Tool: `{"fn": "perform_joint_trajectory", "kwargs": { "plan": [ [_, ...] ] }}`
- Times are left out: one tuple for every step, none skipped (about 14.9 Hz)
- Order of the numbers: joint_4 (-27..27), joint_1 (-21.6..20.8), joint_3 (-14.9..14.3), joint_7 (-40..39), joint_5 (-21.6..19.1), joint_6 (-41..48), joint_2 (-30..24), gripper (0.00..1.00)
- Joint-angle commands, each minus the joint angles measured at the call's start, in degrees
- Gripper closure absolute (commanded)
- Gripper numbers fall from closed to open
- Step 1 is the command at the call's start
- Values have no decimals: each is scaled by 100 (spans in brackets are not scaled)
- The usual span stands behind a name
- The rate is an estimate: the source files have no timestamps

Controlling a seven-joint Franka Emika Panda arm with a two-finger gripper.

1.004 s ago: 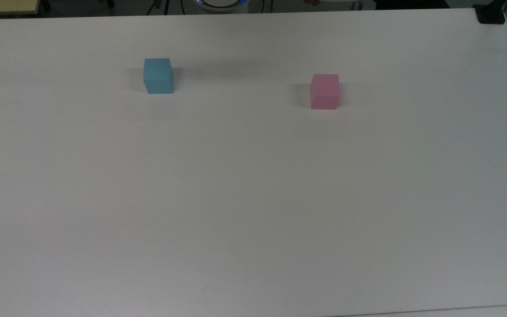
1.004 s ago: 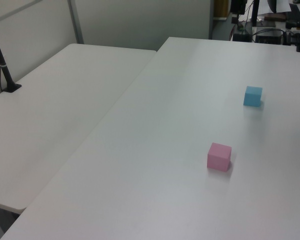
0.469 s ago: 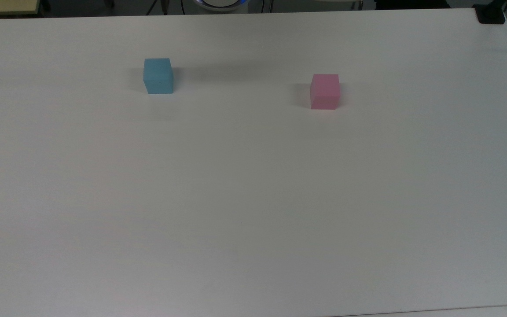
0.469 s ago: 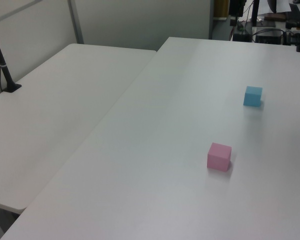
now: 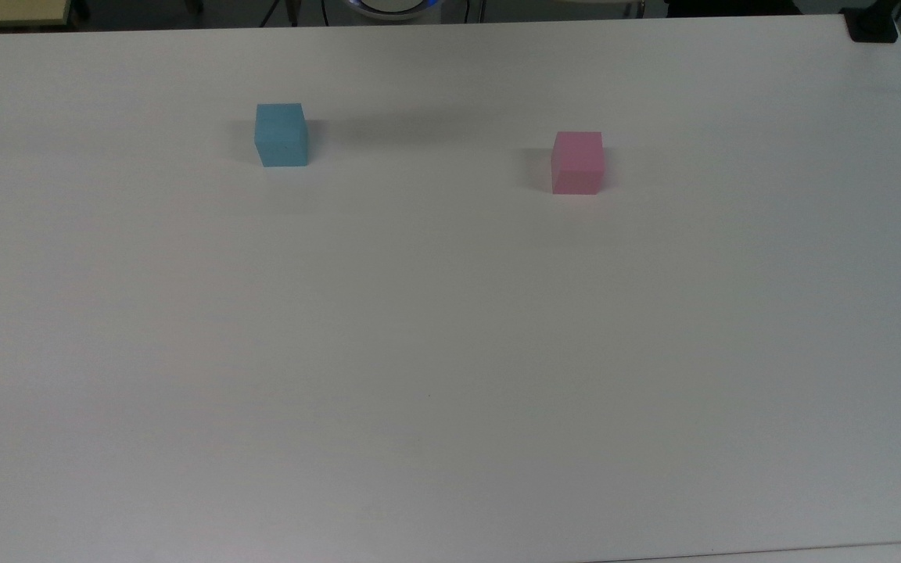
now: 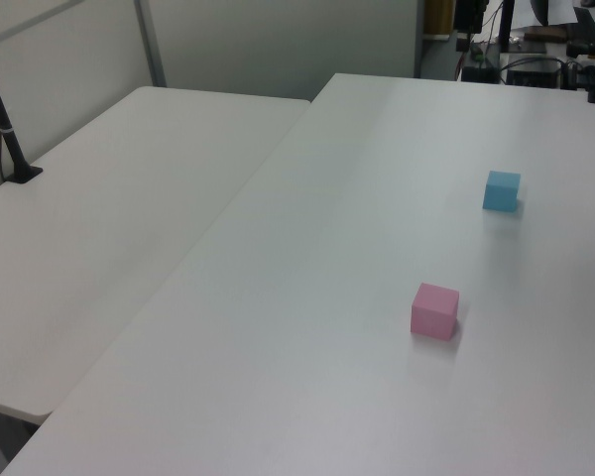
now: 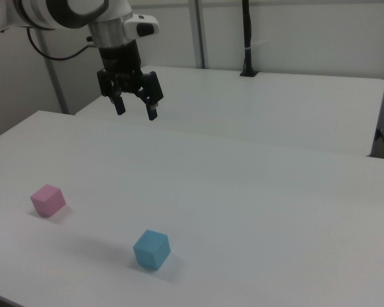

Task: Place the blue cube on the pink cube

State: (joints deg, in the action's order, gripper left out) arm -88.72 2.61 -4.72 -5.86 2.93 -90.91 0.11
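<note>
So the blue cube (image 5: 281,134) is sitting flat on the white worktop (image 5: 450,352), toward the top view's left and near the far edge. The pink cube (image 5: 577,163) sits on the same worktop well apart from it, off to the top view's right, nothing stacked on it. In the right view the order flips: pink cube (image 7: 48,199) on the right view's left, blue cube (image 7: 152,249) nearer the camera. The tool (image 7: 136,110) hangs high in the air above the worktop at the right view's upper left, well away from both cubes, its two fingers spread apart and holding nothing. A second worktop (image 6: 109,228) stands alongside, on the left view's left.
</note>
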Motion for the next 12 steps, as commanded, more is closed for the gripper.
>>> {"fn": "perform_joint_trajectory", "kwargs": {
  "plan": [
    [-13,-156,-100,6,-108,-58,-20,0],
    [-13,-156,-100,6,-108,-58,-20,0],
    [-22,-156,-100,6,-108,-58,-20,0],
    [-22,-156,-91,6,-99,-50,-20,0],
    [-13,-156,-82,-3,-99,-50,-20,0],
    [-22,-156,-65,6,-99,-41,-20,0],
    [-22,-156,-64,6,-108,-41,-20,0],
    [-31,-156,-56,-55,-99,-41,-20,0],
    [-40,-173,-56,-47,-91,-50,-3,0],
    [-31,-226,-56,-21,-73,-50,67,0],
    [-40,-235,-56,-3,-73,-41,68,0],
    [-31,-235,-56,-3,-73,-41,68,0]
  ]
}}
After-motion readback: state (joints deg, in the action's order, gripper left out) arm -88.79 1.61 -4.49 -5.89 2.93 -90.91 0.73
